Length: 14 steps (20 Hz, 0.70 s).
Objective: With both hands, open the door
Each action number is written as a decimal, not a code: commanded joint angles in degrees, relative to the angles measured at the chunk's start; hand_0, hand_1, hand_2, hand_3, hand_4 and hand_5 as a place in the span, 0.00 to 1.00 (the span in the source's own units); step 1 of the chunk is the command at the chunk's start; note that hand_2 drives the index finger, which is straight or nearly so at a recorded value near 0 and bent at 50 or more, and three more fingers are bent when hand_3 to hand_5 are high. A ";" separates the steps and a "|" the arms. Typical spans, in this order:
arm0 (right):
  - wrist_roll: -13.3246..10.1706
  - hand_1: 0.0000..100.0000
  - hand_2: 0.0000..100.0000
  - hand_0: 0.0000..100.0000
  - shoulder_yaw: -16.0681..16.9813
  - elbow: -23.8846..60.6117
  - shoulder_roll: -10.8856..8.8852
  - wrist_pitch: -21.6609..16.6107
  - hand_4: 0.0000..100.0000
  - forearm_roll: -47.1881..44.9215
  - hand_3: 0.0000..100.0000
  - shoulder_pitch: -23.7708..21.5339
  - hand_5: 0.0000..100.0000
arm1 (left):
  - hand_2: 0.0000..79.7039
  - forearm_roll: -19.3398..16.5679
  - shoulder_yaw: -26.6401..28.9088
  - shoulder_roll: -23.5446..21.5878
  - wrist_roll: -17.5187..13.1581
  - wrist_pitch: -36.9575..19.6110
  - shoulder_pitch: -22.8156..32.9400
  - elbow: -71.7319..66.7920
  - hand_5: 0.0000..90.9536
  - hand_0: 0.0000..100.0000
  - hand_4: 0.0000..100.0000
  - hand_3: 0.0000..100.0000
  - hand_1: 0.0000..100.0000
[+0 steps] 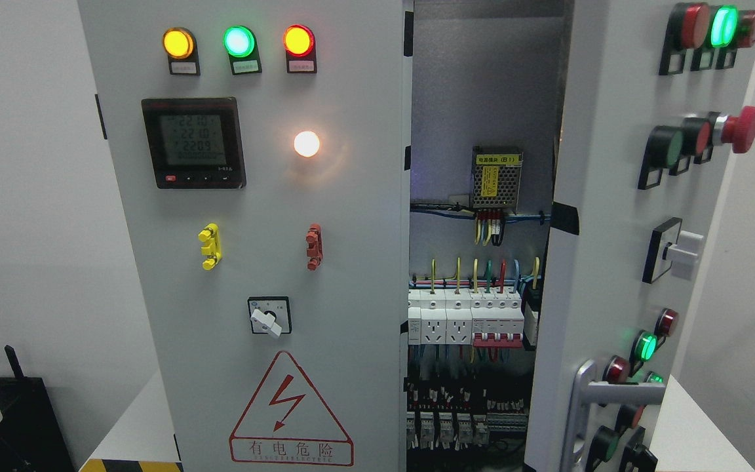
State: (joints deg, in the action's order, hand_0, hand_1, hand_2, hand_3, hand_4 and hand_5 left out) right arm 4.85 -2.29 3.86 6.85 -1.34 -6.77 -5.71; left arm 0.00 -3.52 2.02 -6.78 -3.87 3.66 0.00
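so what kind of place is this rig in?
Probably an electrical training or test room: an electrical cabinet on a white table, right door ajar, showing circuit breakers and wiring; lit indicator lamps and a high-voltage warning triangle.

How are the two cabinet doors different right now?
The left door is shut and faces the camera flat; the right door is swung open, seen at an angle, showing wiring inside. The left door carries a meter screen and a red lightning warning triangle; the right door has neither, but has a silver handle and a red mushroom button. Both are grey with lit lamps.
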 commanded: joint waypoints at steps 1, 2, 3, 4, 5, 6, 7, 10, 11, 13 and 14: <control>-0.02 0.00 0.00 0.38 0.00 0.00 0.00 0.02 0.00 0.00 0.00 0.00 0.00 | 0.00 0.09 0.00 0.00 0.01 0.00 0.03 0.53 0.00 0.00 0.00 0.00 0.00; -0.02 0.00 0.00 0.38 0.00 0.00 0.00 0.02 0.00 0.00 0.00 0.00 0.00 | 0.00 0.09 0.00 0.00 0.01 0.00 -0.05 0.53 0.00 0.00 0.00 0.00 0.00; -0.02 0.00 0.00 0.38 0.00 0.00 0.00 0.02 0.00 0.00 0.00 0.00 0.00 | 0.00 0.09 0.00 0.00 0.01 0.00 0.03 0.53 0.00 0.00 0.00 0.00 0.00; -0.02 0.00 0.00 0.38 0.00 0.00 0.00 0.02 0.00 0.00 0.00 0.00 0.00 | 0.00 0.09 0.00 0.00 0.01 0.00 0.03 0.53 0.00 0.00 0.00 0.00 0.00; -0.02 0.00 0.00 0.38 0.00 0.00 0.00 0.02 0.00 0.00 0.00 0.00 0.00 | 0.00 0.09 0.00 0.00 0.01 0.00 0.03 0.53 0.00 0.00 0.00 0.00 0.00; -0.02 0.00 0.00 0.38 0.00 0.00 0.00 0.02 0.00 0.00 0.00 0.00 0.00 | 0.00 0.09 0.00 0.00 0.01 0.00 0.03 0.53 0.00 0.00 0.00 0.00 0.00; -0.02 0.00 0.00 0.38 0.00 0.00 0.00 0.02 0.00 0.00 0.00 0.00 0.00 | 0.00 0.09 0.00 0.00 0.01 0.00 0.03 0.53 0.00 0.00 0.00 0.00 0.00; -0.02 0.00 0.00 0.38 0.00 0.00 0.00 0.02 0.00 0.00 0.00 0.00 0.00 | 0.00 0.00 0.00 0.00 0.01 0.00 0.03 0.53 0.00 0.00 0.00 0.00 0.00; -0.02 0.00 0.00 0.38 0.00 0.00 0.00 0.02 0.00 0.00 0.00 0.00 0.00 | 0.00 0.00 0.00 0.00 0.01 0.00 0.03 0.53 0.00 0.00 0.00 0.00 0.00; -0.02 0.00 0.00 0.38 0.00 0.00 0.00 0.02 0.00 0.00 0.00 0.00 0.00 | 0.00 0.09 0.00 0.00 0.01 0.00 0.03 0.53 0.00 0.00 0.00 0.00 0.00; -0.02 0.00 0.00 0.38 0.00 0.00 0.00 0.02 0.00 0.00 0.00 0.00 0.00 | 0.00 0.09 0.00 0.00 0.01 0.00 -0.05 0.53 0.00 0.00 0.00 0.00 0.00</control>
State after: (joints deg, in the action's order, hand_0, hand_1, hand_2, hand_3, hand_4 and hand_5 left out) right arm 4.85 -2.29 3.86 6.86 -1.34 -6.77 -5.71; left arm 0.00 -3.52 2.02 -6.77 -3.87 3.68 0.00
